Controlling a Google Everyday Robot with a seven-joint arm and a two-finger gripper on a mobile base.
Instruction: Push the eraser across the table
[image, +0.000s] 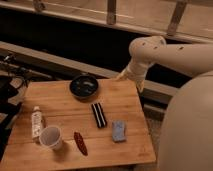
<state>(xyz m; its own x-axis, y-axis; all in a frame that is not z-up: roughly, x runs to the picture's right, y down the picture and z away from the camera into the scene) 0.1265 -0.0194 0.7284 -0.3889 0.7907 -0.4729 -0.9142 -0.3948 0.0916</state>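
The eraser (98, 114), a small black oblong block with a pale lengthwise stripe, lies near the middle of the light-brown wood-plank table (55, 100), its long side pointing away from me. My gripper (122, 76) hangs at the end of the white arm (150, 52) above the table's far right edge. It is behind and to the right of the eraser, well apart from it, and holds nothing I can see.
A dark bowl (83, 86) sits at the far middle of the table. A blue-grey pad (118, 131) lies right of the eraser. A dark red oval thing (80, 143), a white cup (50, 137) and a white bottle (36, 121) are at the front left.
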